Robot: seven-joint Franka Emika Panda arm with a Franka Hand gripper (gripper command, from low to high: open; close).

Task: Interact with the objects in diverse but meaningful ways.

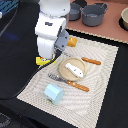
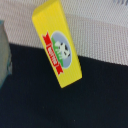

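Exterior view: one yellow packet (image 1: 44,60) at the mat's (image 1: 100,75) edge under the arm, one white piece (image 1: 73,69) on the tan plate (image 1: 63,70), one blue carton (image 1: 54,93), two grey pots (image 1: 93,14), gripper (image 1: 61,51) pointing down, grip state unclear; wrist view: one packet (image 2: 56,44) lying half on mat, half on black surface, one finger visible at the left edge

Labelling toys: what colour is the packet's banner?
Red, across the yellow packet; the wrist view shows it best.

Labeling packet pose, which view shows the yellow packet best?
Wrist view: the yellow packet takes up part of the frame, whole and unobstructed, red banner label readable, lying across the cloth edge. Exterior view shows only a yellow corner poking out beneath the arm.
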